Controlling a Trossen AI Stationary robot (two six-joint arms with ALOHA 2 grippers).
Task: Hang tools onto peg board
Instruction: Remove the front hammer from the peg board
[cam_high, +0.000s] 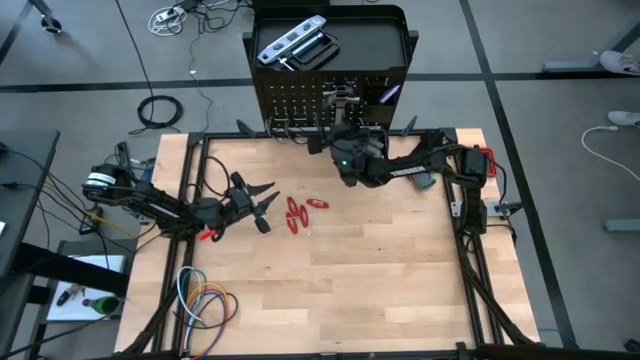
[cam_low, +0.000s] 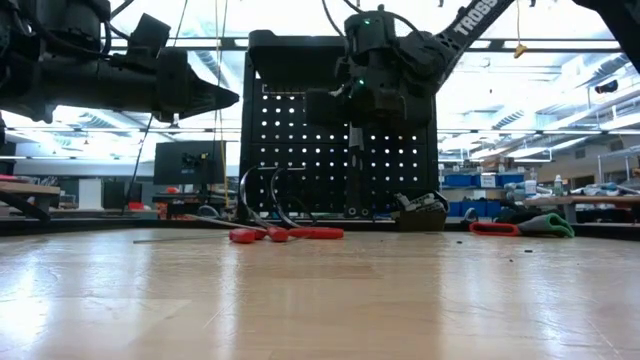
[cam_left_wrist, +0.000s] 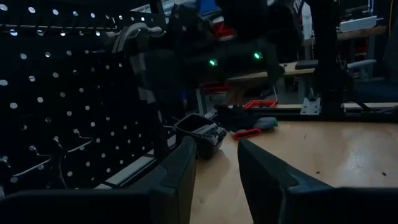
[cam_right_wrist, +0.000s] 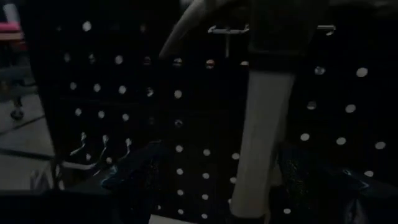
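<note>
Right gripper (cam_high: 343, 128): fingertips hidden in the high view, under the arm's own wrist at the peg board (cam_high: 300, 100).
Pale handle (cam_right_wrist: 264, 137): upper end hidden behind dark gripper parts; tool type indeterminable.
Left gripper (cam_left_wrist: 214, 168): finger bases cut off by the picture's edge.
Red-handled hex keys: tips too small to resolve in the low view.
Tray tools (cam_high: 295, 48): individual kinds indistinct.
</note>
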